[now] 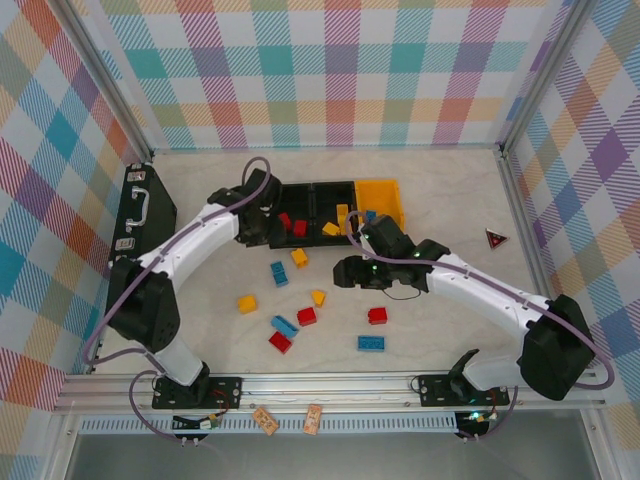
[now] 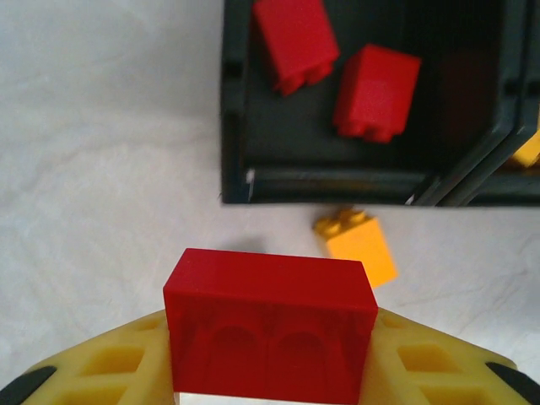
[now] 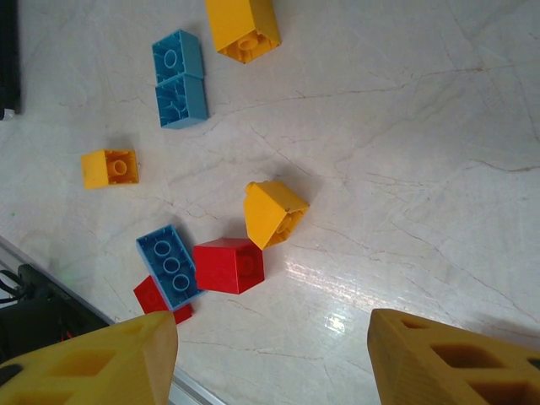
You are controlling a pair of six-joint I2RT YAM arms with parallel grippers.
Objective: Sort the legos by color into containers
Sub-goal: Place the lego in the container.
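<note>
Fingers (image 2: 101, 363) of the left gripper (image 2: 270, 371) pinch a red brick (image 2: 270, 321) just short of the black bin (image 2: 321, 184) — two red ones (image 2: 375, 93) lie inside, so it likely goes there. The right gripper (image 3: 270, 337) gapes wide, empty, over loose bricks (image 3: 228, 266) — probably choosing one. From above, three joined bins (image 1: 318, 186) sit beyond them.

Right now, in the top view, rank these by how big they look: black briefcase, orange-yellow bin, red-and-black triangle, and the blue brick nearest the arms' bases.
1. Black briefcase with metal clasps
2. Orange-yellow plastic bin
3. Red-and-black triangle and blue studded brick: look about alike.
</note>
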